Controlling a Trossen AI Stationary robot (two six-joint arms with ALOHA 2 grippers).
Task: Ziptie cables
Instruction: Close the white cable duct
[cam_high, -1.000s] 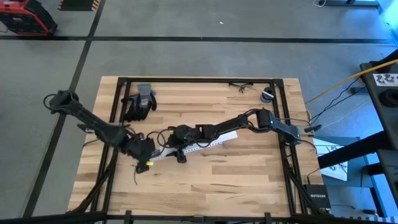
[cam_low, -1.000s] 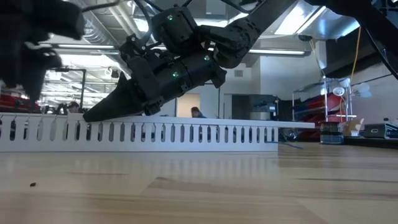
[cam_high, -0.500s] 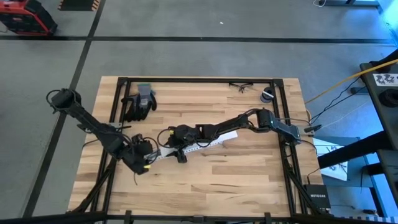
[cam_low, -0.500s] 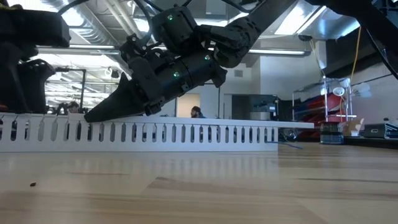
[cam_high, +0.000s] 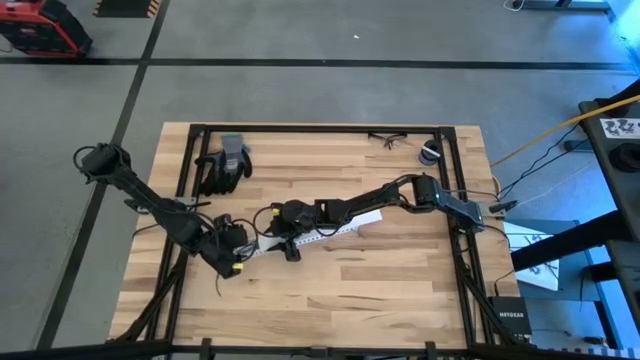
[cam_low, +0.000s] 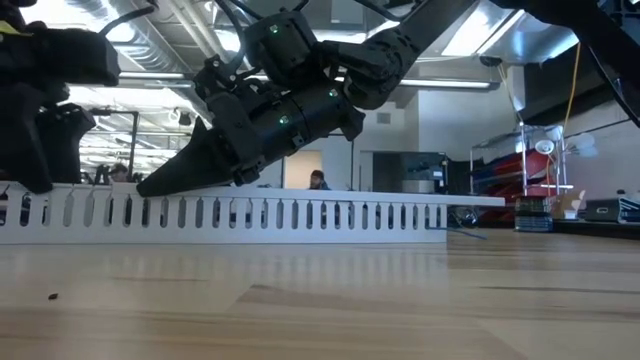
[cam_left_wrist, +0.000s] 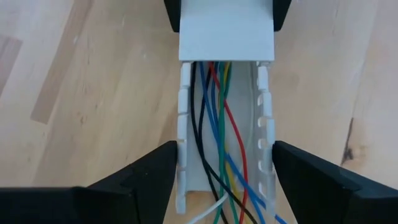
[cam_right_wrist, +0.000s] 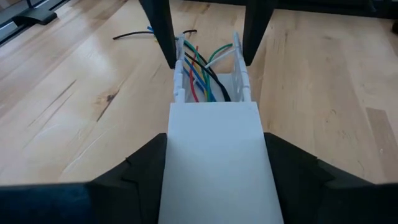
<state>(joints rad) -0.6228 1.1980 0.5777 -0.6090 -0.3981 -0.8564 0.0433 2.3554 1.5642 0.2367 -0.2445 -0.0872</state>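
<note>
We see the cables (cam_left_wrist: 214, 118) lying inside the white slotted channel (cam_high: 318, 234), which rests slantwise on the middle of the worktop (cam_high: 400, 270). The wires are coloured: black, blue, green, red and yellow, and they run along the channel, so their long axis is the same as the channel's axis. Over part of the channel a white cover (cam_right_wrist: 214, 155) is on; the cables show only in the open part.

The two arms face each other along this same axis. The left end effector (cam_left_wrist: 224, 171) is at the open end of the channel, with its fingers spread, one on each side of the slotted walls; we cannot tell if the fingers touch the walls. The cables pass between them, just under its wrist. The right end effector (cam_right_wrist: 214, 162) is at the covered part, and its fingers also stand wide, one on each side of the cover. Whether they press on it or only stand beside it, we cannot say for sure.

We judge that the left end effector is the nearer one to the bare cables, because on the right side the cover lies between. A few loose wire ends (cam_right_wrist: 140, 34) leave the channel near the left arm.
</note>
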